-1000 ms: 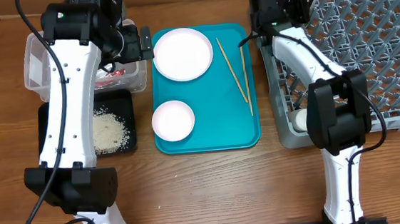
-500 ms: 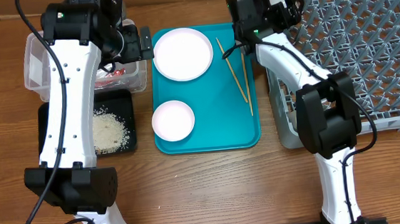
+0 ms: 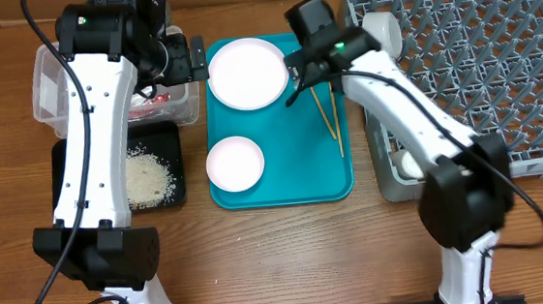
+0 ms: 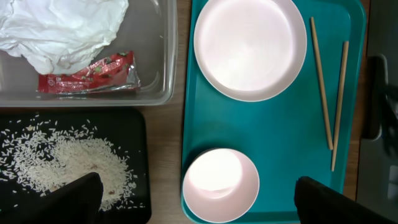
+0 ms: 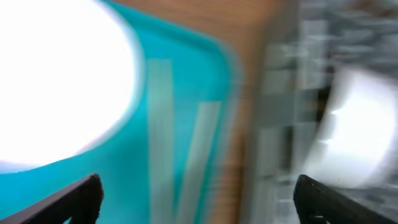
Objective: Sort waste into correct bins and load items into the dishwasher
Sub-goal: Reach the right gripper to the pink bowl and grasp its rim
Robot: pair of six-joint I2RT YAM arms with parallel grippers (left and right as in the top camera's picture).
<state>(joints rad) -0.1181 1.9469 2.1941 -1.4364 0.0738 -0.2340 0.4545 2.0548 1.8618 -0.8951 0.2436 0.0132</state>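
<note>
chopsticks [image 3: 326, 119] lie on the teal tray [image 3: 285, 194], right of the plate [image 3: 248, 73]. long axes run far-to-near, closing to a narrow v at the near ends. bare tray to their left, tray lip just right. right gripper [image 3: 297, 80] over their far ends (wrist view blurred), jaws spread, empty. left gripper [image 4: 196, 202] jaws spread, empty.
</note>
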